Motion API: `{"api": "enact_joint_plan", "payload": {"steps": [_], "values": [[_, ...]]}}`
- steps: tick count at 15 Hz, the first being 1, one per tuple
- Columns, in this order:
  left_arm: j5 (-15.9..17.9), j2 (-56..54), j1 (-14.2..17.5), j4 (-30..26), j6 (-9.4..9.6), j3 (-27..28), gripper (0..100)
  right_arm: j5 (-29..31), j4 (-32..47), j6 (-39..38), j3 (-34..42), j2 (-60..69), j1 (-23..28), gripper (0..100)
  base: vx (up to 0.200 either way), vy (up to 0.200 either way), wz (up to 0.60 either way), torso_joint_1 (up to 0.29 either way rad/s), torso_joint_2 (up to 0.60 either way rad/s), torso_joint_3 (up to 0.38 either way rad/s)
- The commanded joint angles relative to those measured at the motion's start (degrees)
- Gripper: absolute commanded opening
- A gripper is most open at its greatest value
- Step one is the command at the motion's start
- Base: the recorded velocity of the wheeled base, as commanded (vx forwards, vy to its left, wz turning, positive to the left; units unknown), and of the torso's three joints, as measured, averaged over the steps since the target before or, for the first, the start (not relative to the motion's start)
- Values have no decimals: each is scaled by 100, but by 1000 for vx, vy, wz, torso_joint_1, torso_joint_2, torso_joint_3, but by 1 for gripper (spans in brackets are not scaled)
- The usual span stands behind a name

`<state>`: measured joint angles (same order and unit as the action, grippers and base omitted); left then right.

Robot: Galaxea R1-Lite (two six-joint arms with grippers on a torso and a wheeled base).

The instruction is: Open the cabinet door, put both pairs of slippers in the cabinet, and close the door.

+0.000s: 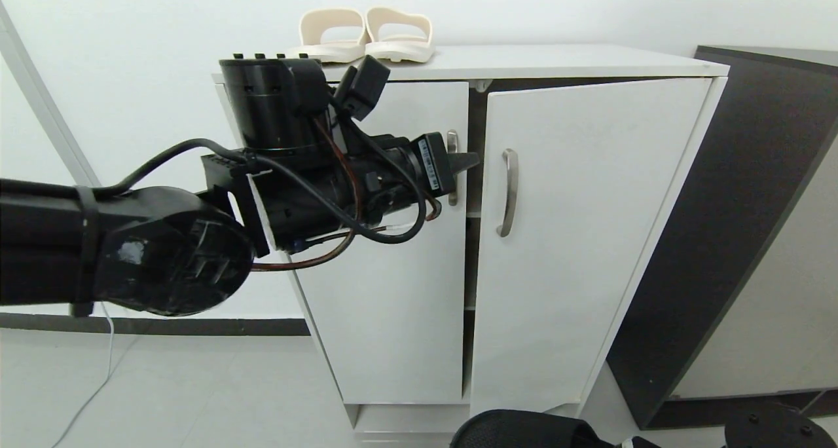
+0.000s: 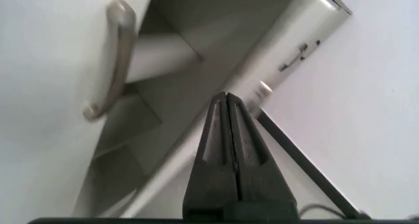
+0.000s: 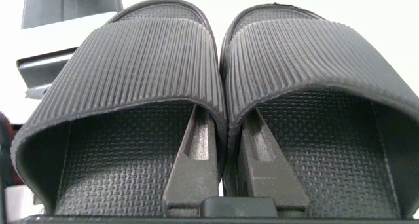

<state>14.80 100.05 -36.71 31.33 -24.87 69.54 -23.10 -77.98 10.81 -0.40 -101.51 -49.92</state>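
Note:
The white cabinet (image 1: 576, 58) has two doors with metal handles. Its right door (image 1: 589, 238) stands slightly ajar, and a dark gap shows shelves inside. My left gripper (image 1: 473, 162) is shut, with its tip in that gap beside the left door's handle (image 1: 452, 173). In the left wrist view the shut fingers (image 2: 226, 139) point into the cabinet past a handle (image 2: 116, 60). A cream pair of slippers (image 1: 366, 34) lies on the cabinet top. My right gripper (image 3: 226, 129) is shut on the touching inner walls of a dark grey pair of slippers (image 3: 150, 73), which is low in front of the cabinet (image 1: 524, 429).
A dark grey cabinet (image 1: 753, 205) stands directly right of the white one. A white wall is behind, with light floor (image 1: 196, 389) to the left and a thin cable lying on it.

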Motion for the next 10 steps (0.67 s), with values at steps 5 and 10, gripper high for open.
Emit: {"api": "enact_joint_plan", "payload": {"steps": [5,10], "values": [[-21,700,14,14,-36,667,0,-1,20,0,40,-132,-123,0,0,0,0,0,0,0],[-39,946,41,22,-282,974,0,-10,29,0,40,-246,-193,0,-80,0,0,1,2,1]]}}
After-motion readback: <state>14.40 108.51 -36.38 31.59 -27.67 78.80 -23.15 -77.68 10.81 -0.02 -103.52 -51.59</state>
